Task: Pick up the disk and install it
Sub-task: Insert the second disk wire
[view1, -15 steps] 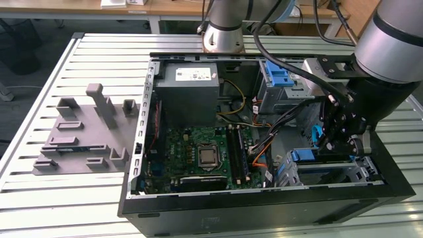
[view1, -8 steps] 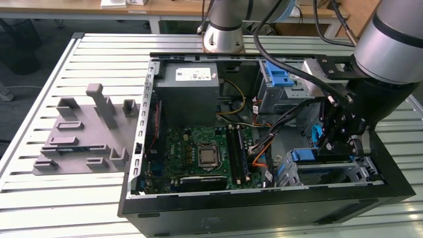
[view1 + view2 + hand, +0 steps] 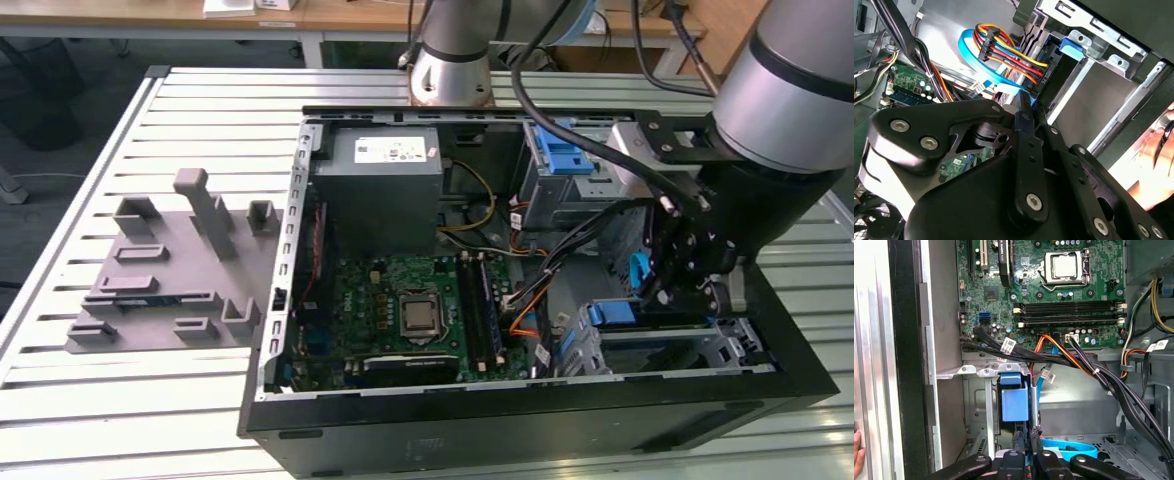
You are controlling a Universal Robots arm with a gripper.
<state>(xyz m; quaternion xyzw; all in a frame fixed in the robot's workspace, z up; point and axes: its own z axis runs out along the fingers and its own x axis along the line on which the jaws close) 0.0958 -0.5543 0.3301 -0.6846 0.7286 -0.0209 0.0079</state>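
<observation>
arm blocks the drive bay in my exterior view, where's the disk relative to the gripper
Observer: In the first wrist view the disk stands on edge in the metal drive bay, directly ahead of the gripper.
Operator: anything in the way there
Observer: A bundle of black cables crosses just above the bay, and a flat blue cable lies beside the gripper.
Operator: anyone near the case
Observer: Yes, the second wrist view shows a person's hand just outside the case wall.
</observation>
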